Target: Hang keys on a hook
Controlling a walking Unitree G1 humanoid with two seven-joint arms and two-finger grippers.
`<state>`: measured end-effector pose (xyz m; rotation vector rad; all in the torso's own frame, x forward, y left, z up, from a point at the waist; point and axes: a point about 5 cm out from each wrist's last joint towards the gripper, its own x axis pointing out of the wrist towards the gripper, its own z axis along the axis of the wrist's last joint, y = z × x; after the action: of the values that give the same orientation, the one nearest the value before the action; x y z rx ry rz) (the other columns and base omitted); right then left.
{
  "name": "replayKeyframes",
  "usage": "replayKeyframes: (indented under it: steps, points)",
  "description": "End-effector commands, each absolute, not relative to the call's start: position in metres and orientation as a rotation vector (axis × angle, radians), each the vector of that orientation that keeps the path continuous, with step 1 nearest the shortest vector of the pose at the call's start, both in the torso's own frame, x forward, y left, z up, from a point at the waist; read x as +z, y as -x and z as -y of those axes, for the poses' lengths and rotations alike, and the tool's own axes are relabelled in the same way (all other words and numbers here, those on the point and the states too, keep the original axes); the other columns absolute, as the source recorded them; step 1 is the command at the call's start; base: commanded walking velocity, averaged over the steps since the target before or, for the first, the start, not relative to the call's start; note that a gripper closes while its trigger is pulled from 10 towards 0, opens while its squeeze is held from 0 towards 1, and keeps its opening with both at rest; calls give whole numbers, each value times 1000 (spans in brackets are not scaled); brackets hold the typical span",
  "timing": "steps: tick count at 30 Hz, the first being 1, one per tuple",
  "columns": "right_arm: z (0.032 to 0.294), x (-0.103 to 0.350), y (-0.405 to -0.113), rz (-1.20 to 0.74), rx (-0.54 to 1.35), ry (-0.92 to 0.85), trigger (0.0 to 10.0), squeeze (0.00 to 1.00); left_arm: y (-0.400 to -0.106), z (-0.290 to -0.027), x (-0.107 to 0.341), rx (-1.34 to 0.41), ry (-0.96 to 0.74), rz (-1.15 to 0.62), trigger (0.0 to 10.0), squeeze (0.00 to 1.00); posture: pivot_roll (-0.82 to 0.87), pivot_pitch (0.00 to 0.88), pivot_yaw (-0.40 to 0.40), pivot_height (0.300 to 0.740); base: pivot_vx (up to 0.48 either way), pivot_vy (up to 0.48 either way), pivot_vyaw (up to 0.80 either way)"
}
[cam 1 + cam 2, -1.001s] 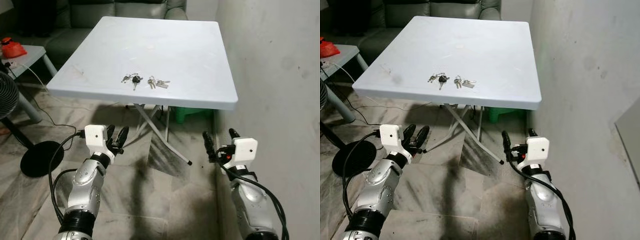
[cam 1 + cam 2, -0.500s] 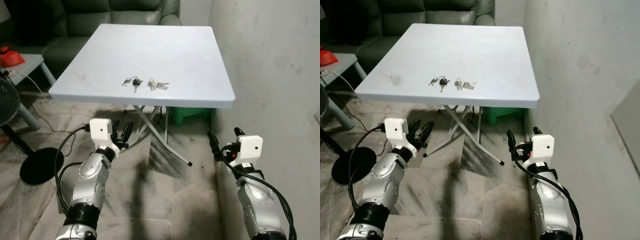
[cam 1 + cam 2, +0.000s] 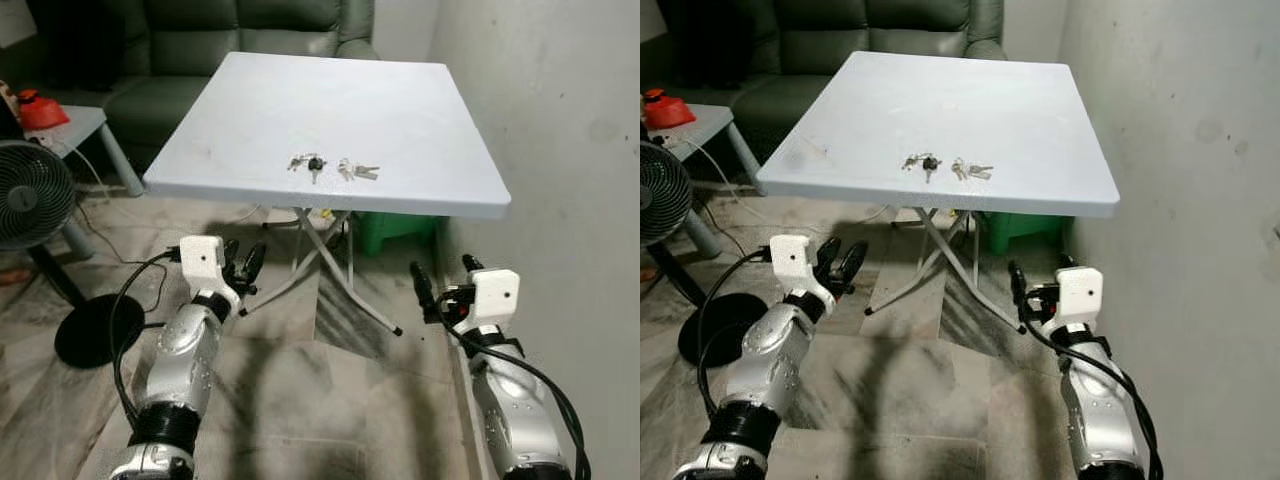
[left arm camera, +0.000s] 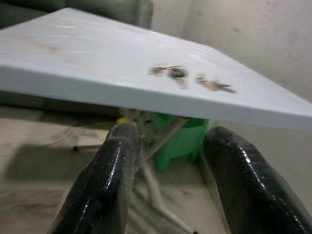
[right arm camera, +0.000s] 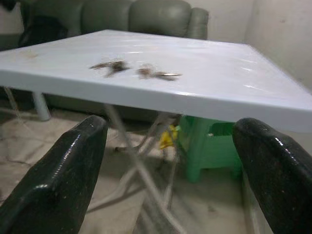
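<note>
Keys [image 3: 315,164] lie flat in two bunches on the table [image 3: 420,120]; both open, empty grippers, left [image 3: 240,272] and right [image 3: 440,293], may grab the wrong bunch

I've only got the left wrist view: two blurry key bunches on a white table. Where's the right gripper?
Observer: The right gripper hangs open below the table's near edge, close to the wall.
Operator: Anything on the floor to the robot's left?
Observer: A standing fan with a round black base.
Operator: Which bunch has the dark key?
Observer: The left bunch; the right bunch looks all silver.
</note>
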<state>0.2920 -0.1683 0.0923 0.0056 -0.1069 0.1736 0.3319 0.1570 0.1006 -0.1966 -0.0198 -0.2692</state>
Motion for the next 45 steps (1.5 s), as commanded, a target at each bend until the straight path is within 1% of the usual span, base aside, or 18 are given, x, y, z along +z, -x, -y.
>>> replayKeyframes:
  steps: [1, 23, 29, 32, 39, 45]
  points:
    - [163, 95, -294, 113, 199, -2, 10000, 0, -333, -163, 103, -247, 194, 30, 10000, 0, -35, 32, -8, 740, 0, 480, 0]
    - [163, 96, -295, 107, 212, 10, 10000, 0, -332, -164, 104, -245, 182, 36, 10000, 0, -16, 44, -17, 740, 0, 480, 0]
    - [163, 96, -295, 109, 214, 6, 10000, 0, -331, -166, 104, -216, 183, 49, 10000, 0, -14, 44, -18, 740, 0, 0, 0]
    - [162, 96, -293, 108, 228, -3, 10000, 0, -331, -164, 108, -222, 214, 64, 10000, 0, -11, 50, -17, 740, 0, 0, 0]
    - [166, 96, -293, 107, 216, 1, 10000, 0, -331, -163, 105, -228, 204, 28, 10000, 0, -10, 61, -14, 740, 0, 0, 0]
    - [166, 95, -292, 107, 208, -5, 10000, 0, -330, -162, 104, -234, 197, 23, 10000, 0, -9, 74, -7, 740, 315, 0, 0]
